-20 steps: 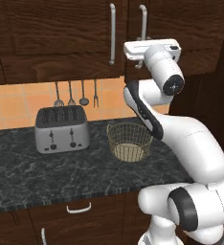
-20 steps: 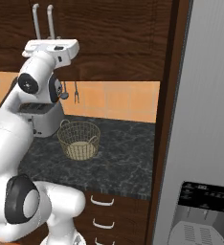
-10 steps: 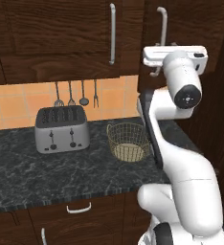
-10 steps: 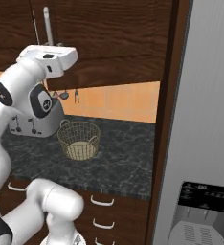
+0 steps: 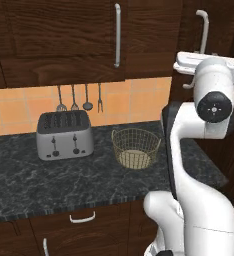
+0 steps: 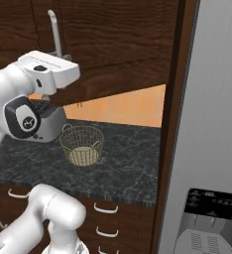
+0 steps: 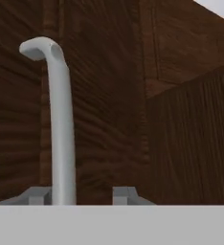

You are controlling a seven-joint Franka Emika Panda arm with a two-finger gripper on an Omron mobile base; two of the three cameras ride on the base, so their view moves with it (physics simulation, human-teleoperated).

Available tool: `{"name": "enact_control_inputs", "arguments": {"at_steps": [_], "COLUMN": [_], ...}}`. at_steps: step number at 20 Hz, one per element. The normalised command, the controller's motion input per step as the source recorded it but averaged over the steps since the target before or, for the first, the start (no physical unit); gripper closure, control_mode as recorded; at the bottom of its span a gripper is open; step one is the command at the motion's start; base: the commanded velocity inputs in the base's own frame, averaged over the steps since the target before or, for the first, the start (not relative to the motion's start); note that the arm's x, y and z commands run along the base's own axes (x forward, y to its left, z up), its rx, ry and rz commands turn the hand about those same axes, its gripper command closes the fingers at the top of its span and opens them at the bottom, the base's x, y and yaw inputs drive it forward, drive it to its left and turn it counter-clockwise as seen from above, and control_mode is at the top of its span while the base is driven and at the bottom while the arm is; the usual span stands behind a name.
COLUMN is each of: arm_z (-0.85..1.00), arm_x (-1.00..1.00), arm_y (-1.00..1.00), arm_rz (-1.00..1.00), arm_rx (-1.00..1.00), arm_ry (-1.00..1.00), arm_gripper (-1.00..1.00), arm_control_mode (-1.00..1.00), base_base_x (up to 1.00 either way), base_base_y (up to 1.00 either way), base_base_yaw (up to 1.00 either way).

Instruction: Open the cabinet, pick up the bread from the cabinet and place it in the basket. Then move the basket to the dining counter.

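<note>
The cabinet (image 5: 54, 35) is dark brown wood above the counter. Its right door (image 6: 118, 49) stands swung partly out towards me. That door's long silver handle (image 7: 61, 124) runs up between the fingertips of my gripper (image 7: 83, 194), close against the left finger (image 7: 39, 195) with a gap to the right one. The jaws are open around the bar. In the base views the handle (image 5: 203, 30) (image 6: 53, 30) sticks up just above my white hand. The wire basket (image 5: 135, 147) (image 6: 82, 144) sits on the black counter below, with nothing in it. The bread is hidden; the dining counter is out of view.
A silver toaster (image 5: 64, 134) stands left of the basket, with utensils (image 5: 79, 97) hanging on the orange tiles behind. The black speckled countertop (image 5: 49, 185) has drawers (image 5: 82, 217) beneath. A tall steel fridge (image 6: 212, 149) closes off the right side.
My hand has swung right and outward with the handle, and the right door has come further open. The jaws have loosened around the bar.
</note>
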Motion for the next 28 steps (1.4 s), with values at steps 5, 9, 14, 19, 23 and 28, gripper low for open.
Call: {"name": "enact_control_inputs", "arguments": {"at_steps": [5, 9, 14, 19, 23, 28], "arm_z": [0.07, 0.02, 0.0, 0.0, 0.02, 0.0], "arm_x": [-0.93, -0.33, 0.0, -0.39, -1.0, -0.43], "arm_y": [-0.68, -0.49, -0.1, 0.12, 0.7, 1.0], "arm_rz": [-0.11, -0.04, 0.0, 0.01, 0.03, 0.0], "arm_rx": [0.07, 0.04, 0.01, 0.0, 0.0, -0.06], "arm_ry": [0.05, 0.02, 0.0, 0.05, 0.09, 0.1], "arm_gripper": [1.0, 1.0, -1.0, -1.0, -1.0, -1.0], "arm_control_mode": [-1.0, -1.0, -1.0, -1.0, -1.0, -1.0], "base_base_x": [0.0, 0.0, 0.0, 0.0, 0.0, 0.0], "base_base_y": [0.0, 0.0, 0.0, 0.0, 0.0, 0.0], "base_base_yaw": [0.0, 0.0, 0.0, 0.0, 0.0, 0.0]}}
